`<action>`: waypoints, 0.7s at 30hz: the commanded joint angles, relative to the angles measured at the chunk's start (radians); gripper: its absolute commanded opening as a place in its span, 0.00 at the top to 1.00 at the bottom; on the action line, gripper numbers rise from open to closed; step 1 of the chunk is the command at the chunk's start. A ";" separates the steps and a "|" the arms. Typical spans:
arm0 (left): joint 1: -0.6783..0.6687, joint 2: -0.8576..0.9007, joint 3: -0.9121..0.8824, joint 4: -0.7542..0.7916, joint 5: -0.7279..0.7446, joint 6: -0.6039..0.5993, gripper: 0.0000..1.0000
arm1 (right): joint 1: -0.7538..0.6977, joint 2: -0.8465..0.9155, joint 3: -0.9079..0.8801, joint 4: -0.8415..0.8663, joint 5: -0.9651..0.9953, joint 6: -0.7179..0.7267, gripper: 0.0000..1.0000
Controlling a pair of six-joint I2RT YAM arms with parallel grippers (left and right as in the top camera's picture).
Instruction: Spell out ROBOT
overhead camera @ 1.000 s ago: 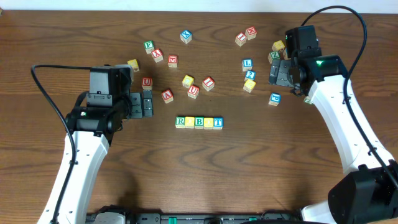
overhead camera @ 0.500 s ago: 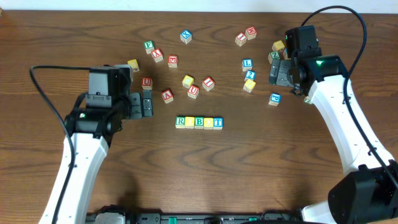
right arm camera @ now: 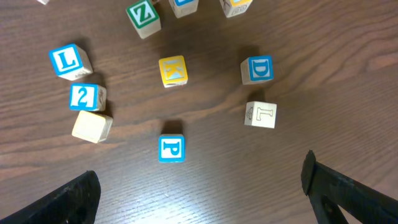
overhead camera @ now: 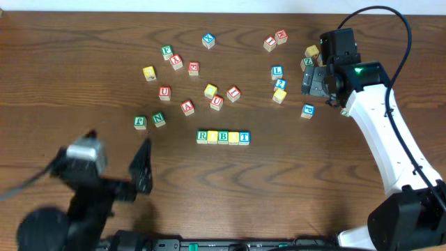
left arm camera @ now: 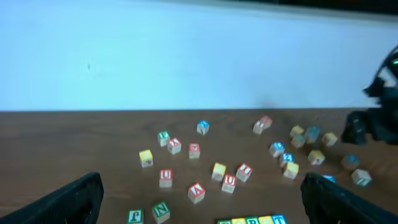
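ROBOT row [overhead camera: 223, 137] unmoved; left gripper [left arm camera: 202, 190], spread, seemingly pulled back, blurred; right gripper [right arm camera: 199, 183] spread.

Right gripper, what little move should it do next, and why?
Probably just lift up and back. The row of five cubes looks finished, R to T in one line, and the right gripper is open, holding nothing.

White right arm [overhead camera: 382, 132]; black joints, fingers [right arm camera: 68, 199], cable [overhead camera: 376, 9]; green light [overhead camera: 359, 70].
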 commanded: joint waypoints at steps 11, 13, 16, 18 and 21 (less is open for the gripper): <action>0.085 -0.422 -0.824 1.062 0.106 -0.058 0.00 | -0.007 -0.025 0.015 -0.002 0.019 -0.008 0.01; 0.139 -0.431 -0.879 1.096 0.106 -0.058 0.00 | -0.007 -0.025 0.015 -0.002 0.019 -0.008 0.01; 0.190 -0.431 -0.923 1.095 0.106 -0.058 0.00 | -0.007 -0.025 0.015 -0.002 0.019 -0.008 0.01; 0.209 -0.431 -0.963 1.094 0.106 -0.058 0.00 | -0.007 -0.025 0.015 -0.002 0.019 -0.008 0.01; 0.216 -0.431 -1.022 1.049 0.105 -0.058 0.00 | -0.007 -0.025 0.015 -0.002 0.019 -0.008 0.01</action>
